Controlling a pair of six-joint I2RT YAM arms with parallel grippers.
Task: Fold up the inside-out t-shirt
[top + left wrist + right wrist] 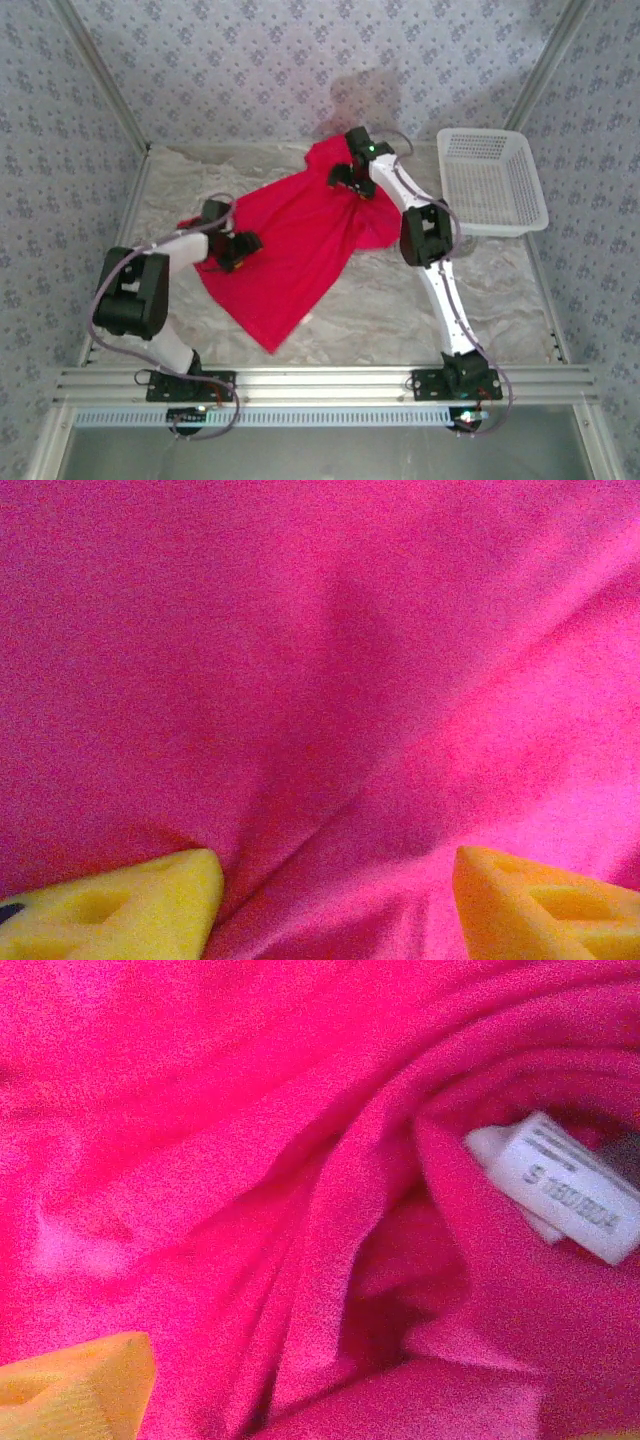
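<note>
I see left claw (330, 910) open, fingertips apart on red t-shirt (290, 250) | right claw (345, 179) open by white tag (575, 1185) | shirt spread on surface (400, 310)

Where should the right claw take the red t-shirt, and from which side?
Probably the raised collar fold beside the white tag, at the red t-shirt's far end. Come straight down from above with the right claw: the cloth lies flat on the table, and that ridge stands up enough to pinch.
</note>
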